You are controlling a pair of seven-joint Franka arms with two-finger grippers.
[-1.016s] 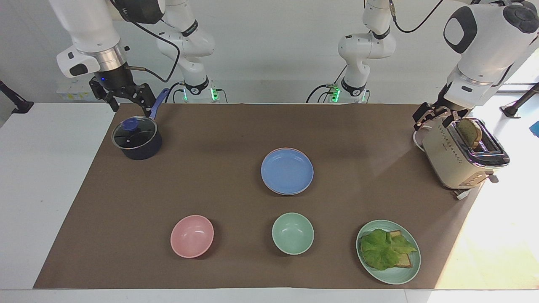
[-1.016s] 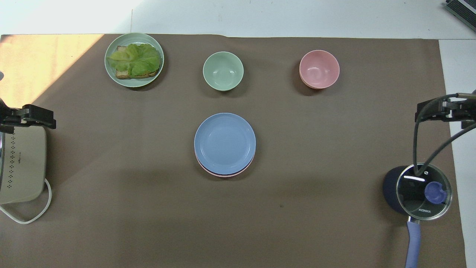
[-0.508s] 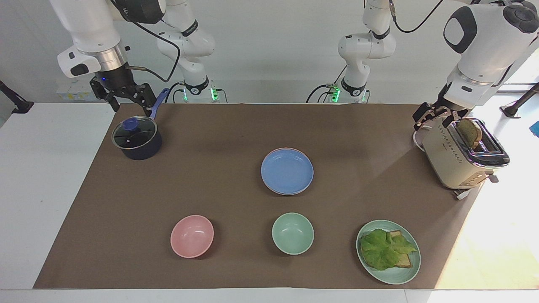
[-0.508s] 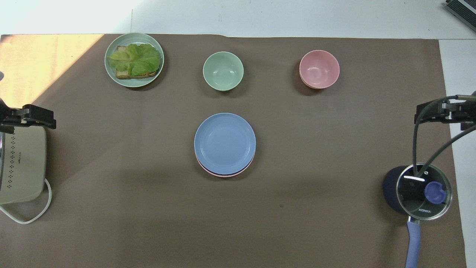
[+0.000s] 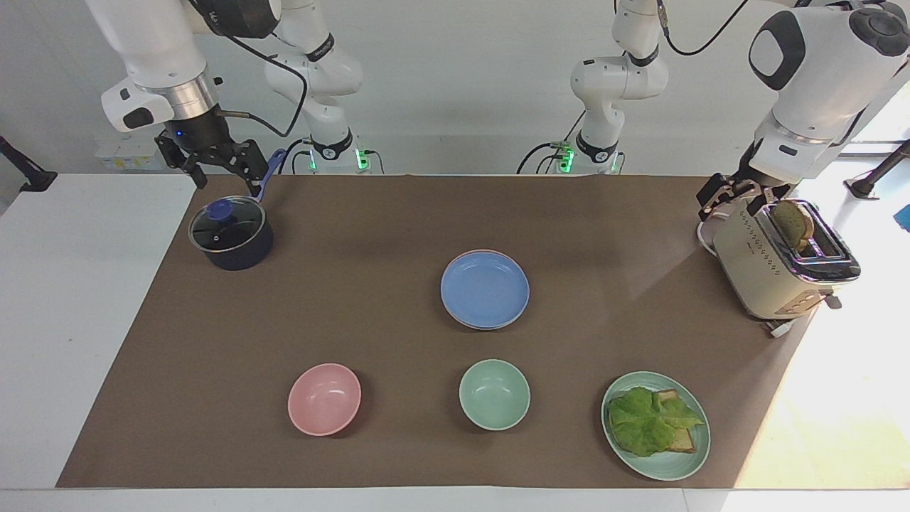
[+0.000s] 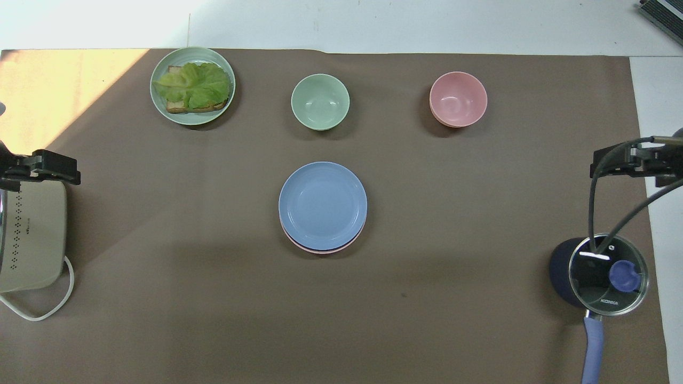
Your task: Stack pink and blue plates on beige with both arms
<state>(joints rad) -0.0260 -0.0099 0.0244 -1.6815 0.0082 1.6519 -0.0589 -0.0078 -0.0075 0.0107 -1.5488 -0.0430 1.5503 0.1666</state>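
Stack at mid-surface, well apart from both of my hands. Right hand (image 5: 217,165): raised over the lidded pot (image 5: 231,232), fingers spread, carrying nothing. Left hand (image 5: 718,195): beside the toaster (image 5: 778,267), jaws apart as far as I can tell, carrying nothing. Between them, the blue plate (image 5: 485,289) lies on the pink plate (image 6: 320,248), whose rim alone shows. I cannot see the beige plate; presumably it sits underneath. I judge the stacking done, with nothing left but parking the arms.
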